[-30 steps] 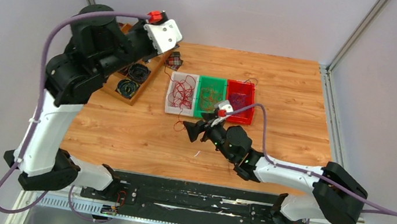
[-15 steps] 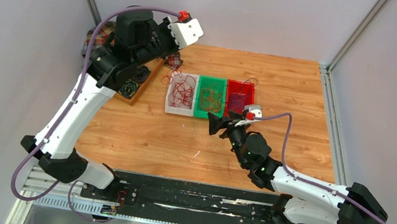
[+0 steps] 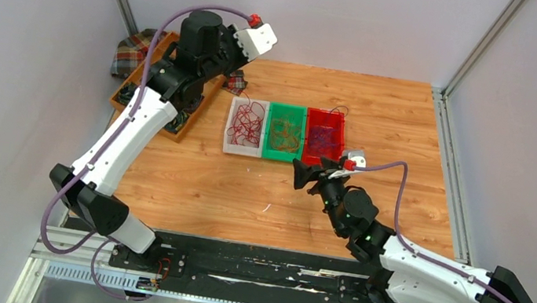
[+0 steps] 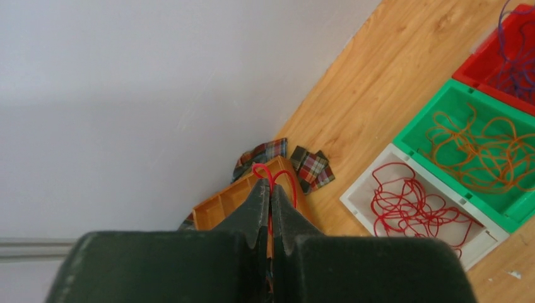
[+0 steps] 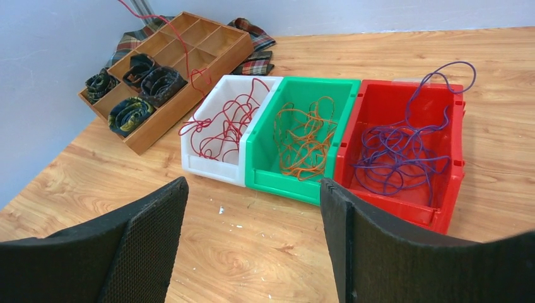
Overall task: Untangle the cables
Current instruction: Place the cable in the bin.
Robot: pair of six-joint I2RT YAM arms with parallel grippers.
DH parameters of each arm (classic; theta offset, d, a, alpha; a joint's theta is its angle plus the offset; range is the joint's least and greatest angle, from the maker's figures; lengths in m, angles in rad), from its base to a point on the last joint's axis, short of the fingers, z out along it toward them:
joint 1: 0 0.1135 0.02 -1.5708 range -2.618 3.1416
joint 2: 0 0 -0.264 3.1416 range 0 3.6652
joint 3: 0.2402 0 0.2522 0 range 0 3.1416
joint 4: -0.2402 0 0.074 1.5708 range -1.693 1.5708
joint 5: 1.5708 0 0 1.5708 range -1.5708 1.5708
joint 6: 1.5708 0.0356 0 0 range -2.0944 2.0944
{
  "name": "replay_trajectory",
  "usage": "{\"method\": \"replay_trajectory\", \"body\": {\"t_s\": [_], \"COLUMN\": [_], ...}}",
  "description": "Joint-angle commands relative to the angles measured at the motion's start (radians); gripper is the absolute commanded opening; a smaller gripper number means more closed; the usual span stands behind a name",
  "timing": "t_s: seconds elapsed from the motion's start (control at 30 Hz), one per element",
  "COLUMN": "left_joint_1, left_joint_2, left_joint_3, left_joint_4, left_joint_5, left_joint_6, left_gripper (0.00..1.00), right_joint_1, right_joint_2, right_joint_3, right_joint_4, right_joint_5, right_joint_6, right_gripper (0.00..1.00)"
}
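Left fingers [image 4: 255, 208] clenched on a red cable [image 4: 271, 202] that trails down-right of them toward the white bin [image 4: 368, 172]; right fingers [image 5: 151, 233] released, empty, farther off.

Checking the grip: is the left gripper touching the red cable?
Touching. The left wrist view shows the left gripper with its jaws shut on a loop of the red cable, which pokes out just past the fingertips.
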Motion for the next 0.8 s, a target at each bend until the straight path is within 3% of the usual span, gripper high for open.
{"method": "replay_trajectory", "body": {"t_s": [0.0, 0.23, 0.47, 0.77], "left_joint_1": [0.006, 0.011, 0.019, 0.029], "left_joint_2": [0.005, 0.050, 0.076, 0.107], "left_joint_3": [-0.067, -0.084, -0.195, -0.411], "left_joint_4": [0.125, 0.139, 0.144, 0.223], "left_joint_5": [-0.010, 0.011, 0.066, 0.033], "left_joint_6": [0.019, -0.066, -0.178, -0.153], "left_gripper": [0.00, 0.01, 0.01, 0.00], "right_joint_1": [-0.008, -0.009, -0.009, -0.020], "right_joint_2": [-0.049, -0.088, -0.129, -0.190], "right_joint_3": [-0.027, -0.041, -0.051, -0.070], "right_joint_4": [-0.041, -0.076, -0.112, -0.173], "right_joint_5": [0.035, 0.048, 0.074, 0.097], "right_joint_6": [-0.025, -0.035, -0.047, -0.040], "right_gripper": [0.76, 0.75, 0.75, 0.75]}}
